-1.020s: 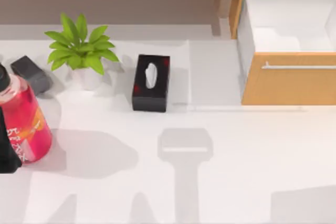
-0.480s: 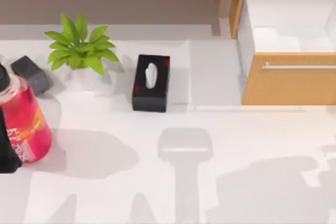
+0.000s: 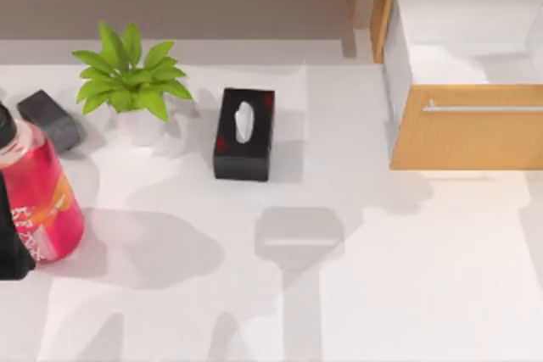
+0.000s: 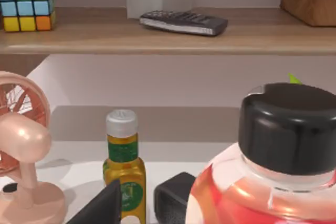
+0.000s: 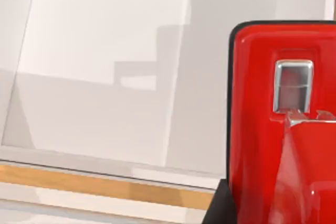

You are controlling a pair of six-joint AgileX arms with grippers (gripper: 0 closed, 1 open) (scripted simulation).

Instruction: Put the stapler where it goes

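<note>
An open drawer [image 3: 465, 116] sits at the upper right. A tissue box [image 3: 244, 133] lies mid-frame, a potted plant [image 3: 129, 82] to its left. A bottle [image 3: 38, 197] stands at the left edge, below a small block [image 3: 51, 119].

It looked like a home or office desk: a white table [image 3: 382, 277] carried a potted plant [image 3: 129, 82], tissue box [image 3: 244, 133] and open wooden drawer [image 3: 467, 125], with a shelf [image 4: 157, 38] holding a remote [image 4: 184, 22] and puzzle cube [image 4: 27, 4].
</note>
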